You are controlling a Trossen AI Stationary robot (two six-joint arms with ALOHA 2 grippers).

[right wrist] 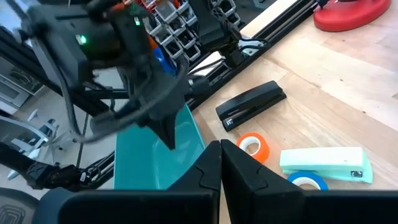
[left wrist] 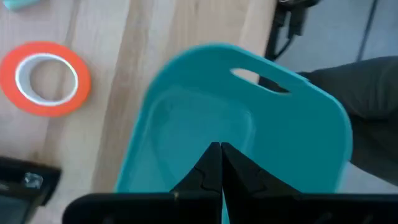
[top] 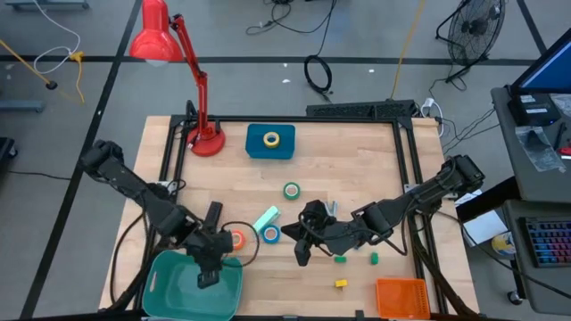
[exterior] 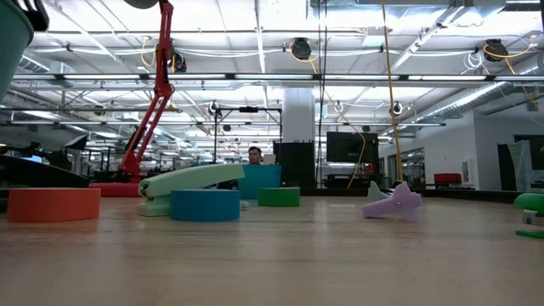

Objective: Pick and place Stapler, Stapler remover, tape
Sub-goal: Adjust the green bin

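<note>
Above the teal bin (top: 175,283) at the desk's (top: 348,169) near-left corner, the left end effector (top: 208,278) hangs with fingers pressed together, empty. The black stapler (top: 212,217) lies just beside the orange tape (top: 236,239); the right end effector (top: 302,257), fingers likewise together, hovers mid-desk.

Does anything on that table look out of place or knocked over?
Nothing looks spilled or broken. One oddity: the teal bin hangs over the table's front edge and looks tilted under the shut left pincer. The yellow tape sits apart on a blue box, away from the other rolls.
</note>
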